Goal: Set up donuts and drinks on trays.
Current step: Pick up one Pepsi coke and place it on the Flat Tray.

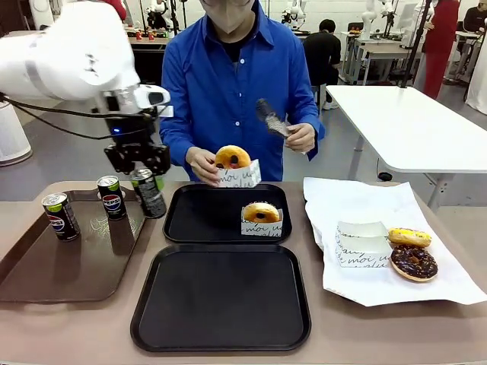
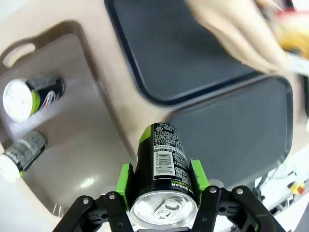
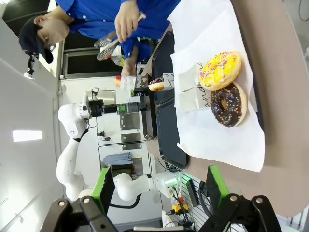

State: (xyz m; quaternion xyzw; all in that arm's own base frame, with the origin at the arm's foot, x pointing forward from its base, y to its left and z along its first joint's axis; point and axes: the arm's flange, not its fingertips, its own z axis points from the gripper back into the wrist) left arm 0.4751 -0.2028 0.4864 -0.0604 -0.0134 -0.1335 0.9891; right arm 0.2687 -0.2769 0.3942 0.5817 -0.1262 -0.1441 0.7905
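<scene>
The left pincer (image 2: 161, 180) clamps a slim dark green-banded soda can (image 2: 161, 150) at the rim of the brown rectangular tray (image 1: 46, 266), beside the far matte black square tray (image 1: 205, 217) (right pincer (image 3: 159, 188) open).

Lighting: bright, even, overhead indoor; shadows soft. Glare: highlight on can (image 2: 163, 209) top, sheen on brown tray (image 2: 89, 182). Blur: person's hand (image 2: 236, 34) in left wrist view, probably motion. Wrist views: wide-angle bending at edges.
</scene>
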